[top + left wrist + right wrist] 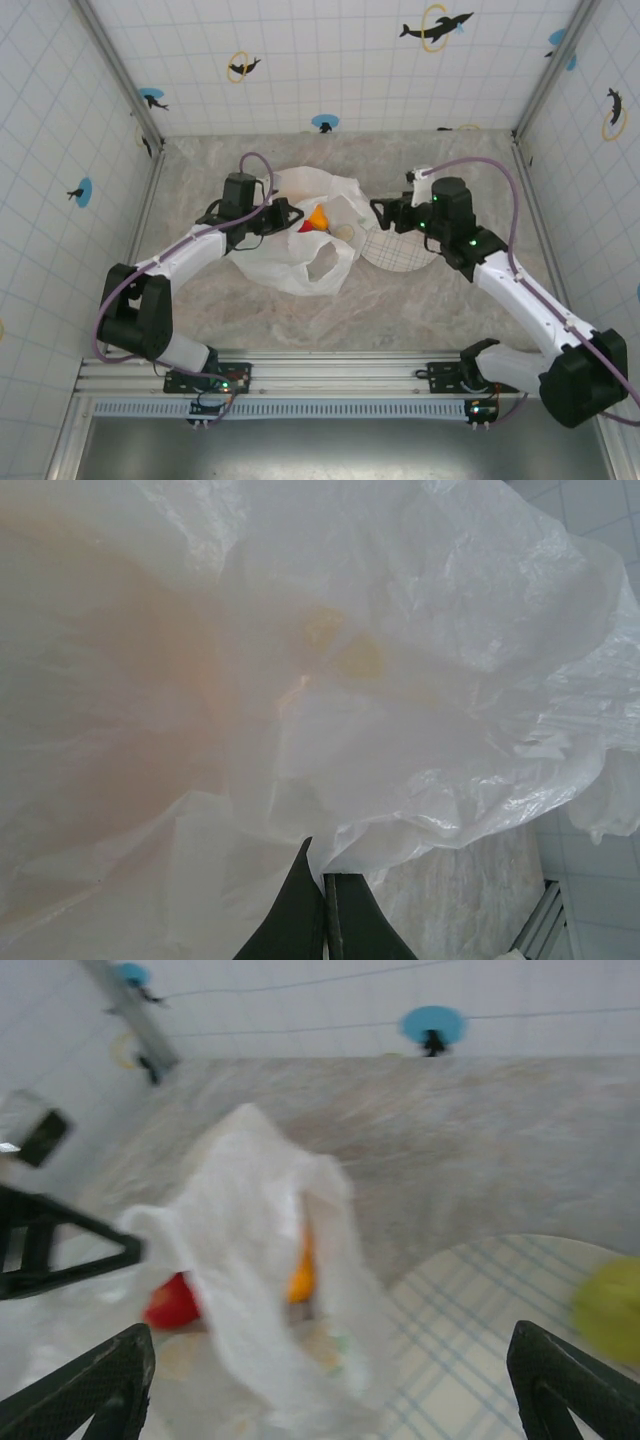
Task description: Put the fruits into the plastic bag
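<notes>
The white plastic bag (310, 250) lies crumpled mid-table with its mouth open. My left gripper (287, 214) is shut on the bag's thin film (400, 730), pinching an edge between its fingers (300, 910). Inside the bag sit an orange fruit (318, 217) and a red fruit (305, 229); the right wrist view also has this red fruit (172, 1302) and orange fruit (300, 1275) in the bag (250, 1260). A yellow-green fruit (610, 1310) rests on the plate. My right gripper (382, 213) hangs open and empty beside the bag's right side, above the plate's edge.
The round pale grid-patterned plate (402, 258) lies right of the bag, partly under my right arm; in the right wrist view the plate (480, 1330) is blurred. Tiled walls and corner posts enclose the marble tabletop (330, 310) on three sides.
</notes>
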### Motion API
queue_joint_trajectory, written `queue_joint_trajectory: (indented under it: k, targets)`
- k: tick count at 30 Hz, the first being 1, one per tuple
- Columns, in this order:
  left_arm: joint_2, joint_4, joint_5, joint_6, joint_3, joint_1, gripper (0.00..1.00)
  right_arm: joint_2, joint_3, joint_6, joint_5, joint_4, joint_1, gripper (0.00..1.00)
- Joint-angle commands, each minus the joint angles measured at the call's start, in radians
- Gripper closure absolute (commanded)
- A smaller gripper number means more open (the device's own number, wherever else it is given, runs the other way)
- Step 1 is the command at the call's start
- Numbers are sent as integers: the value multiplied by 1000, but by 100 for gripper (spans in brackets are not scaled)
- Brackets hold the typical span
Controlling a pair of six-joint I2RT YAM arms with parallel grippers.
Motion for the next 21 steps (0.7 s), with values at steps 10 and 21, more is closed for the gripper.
queue_joint_trajectory:
  k: [10, 21]
  targets:
    - [-33, 34, 20, -21, -32, 14, 100, 273, 51, -87, 350, -159, -179, 5]
    - [-43, 35, 28, -26, -39, 29, 100, 487, 140, -74, 360, -137, -180, 7]
